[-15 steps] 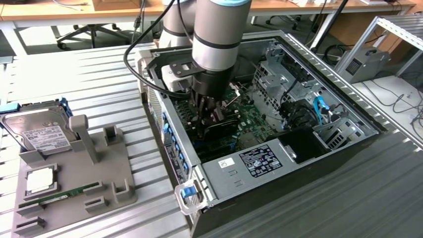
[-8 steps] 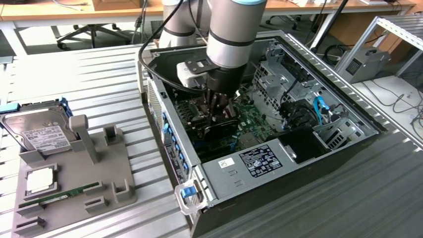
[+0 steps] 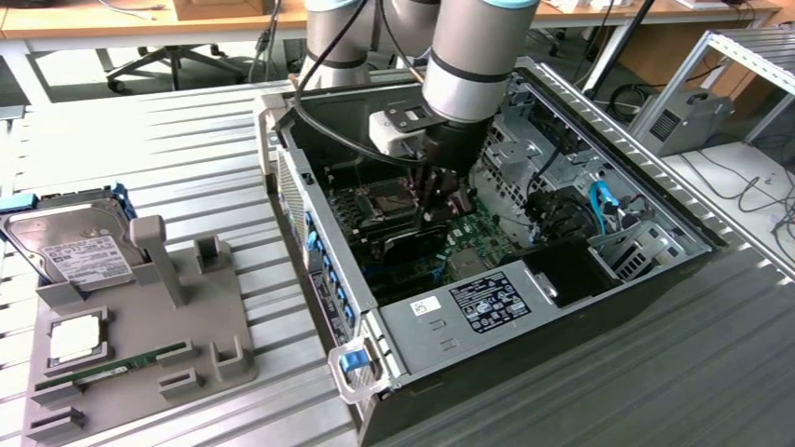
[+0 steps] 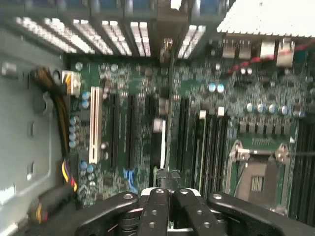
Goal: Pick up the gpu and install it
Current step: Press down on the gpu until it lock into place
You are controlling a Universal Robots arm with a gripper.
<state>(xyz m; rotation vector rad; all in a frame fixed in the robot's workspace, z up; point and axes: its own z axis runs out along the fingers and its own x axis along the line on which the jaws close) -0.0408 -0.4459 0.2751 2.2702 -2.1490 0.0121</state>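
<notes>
My gripper [image 3: 437,191] is lowered into the open computer case [image 3: 410,321], above the green motherboard [image 3: 478,237]. Its fingers [image 4: 156,196] stand close together, shut on nothing. In the wrist view the gpu appears edge-on as a thin dark card running away from the gripper [image 4: 167,189]. It stands upright over the row of long expansion slots [image 4: 130,128] on the motherboard [image 4: 221,98], lined up along them. I cannot tell whether its lower edge touches a slot. In the exterior view the gpu [image 3: 434,212] is a narrow dark strip under the fingers.
A grey holder [image 3: 149,326] on the exterior view's left carries a silver hard drive [image 3: 74,251], a processor chip [image 3: 77,337] and a green RAM stick [image 3: 112,366]. Inside the case are yellow cables [image 4: 64,128], the processor socket [image 4: 256,177] and blue cables [image 3: 602,200].
</notes>
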